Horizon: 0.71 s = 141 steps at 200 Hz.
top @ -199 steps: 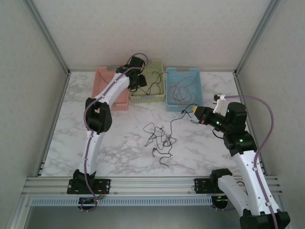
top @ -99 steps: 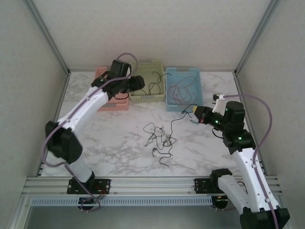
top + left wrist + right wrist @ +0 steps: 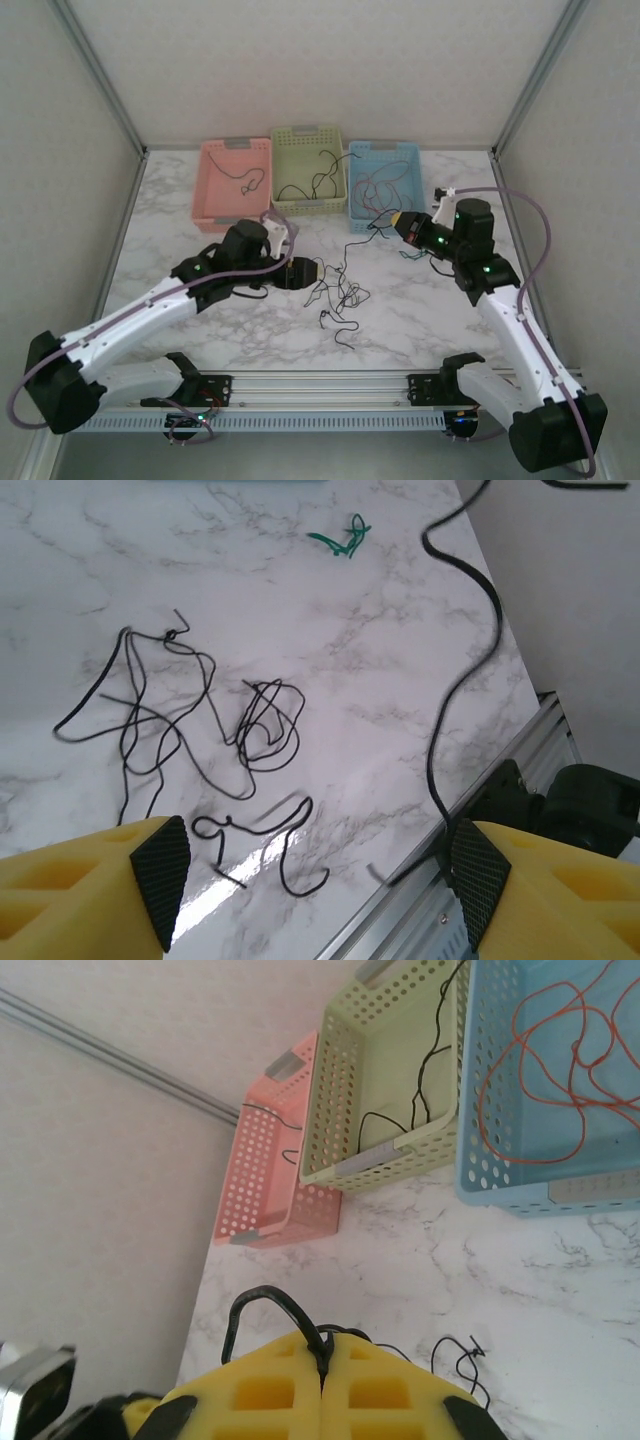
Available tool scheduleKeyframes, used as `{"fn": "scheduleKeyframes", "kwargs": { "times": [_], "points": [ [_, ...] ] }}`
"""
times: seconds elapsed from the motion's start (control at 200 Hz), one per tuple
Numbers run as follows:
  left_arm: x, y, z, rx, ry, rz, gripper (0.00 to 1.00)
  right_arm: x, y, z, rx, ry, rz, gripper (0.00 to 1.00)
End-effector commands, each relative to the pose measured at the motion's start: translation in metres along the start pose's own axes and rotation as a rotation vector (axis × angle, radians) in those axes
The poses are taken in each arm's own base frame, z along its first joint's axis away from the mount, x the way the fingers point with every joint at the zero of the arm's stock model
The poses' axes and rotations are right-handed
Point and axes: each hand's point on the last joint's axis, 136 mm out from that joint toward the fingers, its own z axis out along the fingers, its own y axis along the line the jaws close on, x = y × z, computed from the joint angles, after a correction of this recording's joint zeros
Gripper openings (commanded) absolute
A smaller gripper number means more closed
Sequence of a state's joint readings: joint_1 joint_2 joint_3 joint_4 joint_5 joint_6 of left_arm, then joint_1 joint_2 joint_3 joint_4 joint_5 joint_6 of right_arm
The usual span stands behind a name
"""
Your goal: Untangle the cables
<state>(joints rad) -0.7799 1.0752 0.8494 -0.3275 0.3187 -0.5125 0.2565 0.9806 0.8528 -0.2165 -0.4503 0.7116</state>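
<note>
Hovering low at centre frame in the top view, the left gripper (image 3: pixel 305 272) has its fingers (image 3: pixel 160 865) spread wide with nothing between them. The tangle of black cables (image 3: pixel 200 705) lies on the marble table (image 3: pixel 420 320) just ahead. Right of centre, the right gripper (image 3: pixel 322 1365) has its fingers pressed together on 1 black cable (image 3: pixel 268 1297). A red-orange cable (image 3: pixel 560 1055) lies in the blue basket (image 3: pixel 475 1110), at the upper right.
</note>
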Motion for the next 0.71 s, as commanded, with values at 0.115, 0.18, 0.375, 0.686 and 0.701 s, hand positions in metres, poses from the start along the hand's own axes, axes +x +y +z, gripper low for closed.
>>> {"fn": "scheduleKeyframes", "kwargs": {
  "times": [0.115,0.18,0.375,0.686,0.701],
  "points": [
    [0.037,0.041,-0.027,-0.105,-0.045,-0.101,0.73,-0.048,0.025,0.039,0.001,-0.071,0.018,0.00],
    [0.044,0.042,-0.033,-0.088,-0.059,-0.123,0.74,-0.053,0.031,0.051,0.002,-0.075,0.019,0.00],
    [0.057,0.053,-0.050,-0.110,-0.077,-0.146,0.75,-0.068,0.039,0.089,0.040,-0.108,0.025,0.00],
    [0.064,0.060,-0.068,-0.141,-0.103,-0.158,0.75,-0.135,0.036,0.174,0.094,-0.219,-0.003,0.00],
    [0.065,0.061,-0.068,-0.142,-0.104,-0.158,0.75,-0.138,0.037,0.179,0.093,-0.224,-0.006,0.00]
  ]
}}
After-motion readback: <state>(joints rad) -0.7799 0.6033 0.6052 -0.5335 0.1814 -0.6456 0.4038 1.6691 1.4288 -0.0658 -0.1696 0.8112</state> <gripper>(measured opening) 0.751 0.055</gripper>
